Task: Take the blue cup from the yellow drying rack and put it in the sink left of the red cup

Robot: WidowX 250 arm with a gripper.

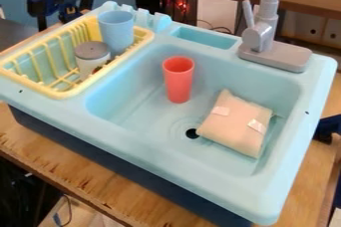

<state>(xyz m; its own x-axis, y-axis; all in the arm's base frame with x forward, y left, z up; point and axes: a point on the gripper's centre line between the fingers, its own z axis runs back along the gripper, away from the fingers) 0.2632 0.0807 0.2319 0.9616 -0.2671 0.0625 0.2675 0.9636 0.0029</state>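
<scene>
Red cup [178,79]: upright in the basin of the light blue toy sink [143,144], mouth up, toward the back wall. Gripper state, apart or together or clamped on something: cannot tell. Cup position relative to the gripper: cannot tell either.

Tan package [236,126] lies in the same basin, to the right of the cup and closer to the camera, the two apart. Two pale tape pieces on its top face; its right side is near the basin's right wall. Drain hole [192,133], dark and round, sits just beside the package's left corner, in front of the cup.

Yellow dish rack [70,93] is set into the left part of the sink. Inside it: light blue cup [116,29] upright at the back, white container [91,65] with a gray lid [92,50] in front and to the left. Something small and dark red beside the container, too small to identify.

Gray faucet [258,37] stands on the back rim, right of a shallow rectangular recess [203,37]. Sink has a dark blue base [120,155], all on a wooden table [100,186], worn along its front edge.
</scene>
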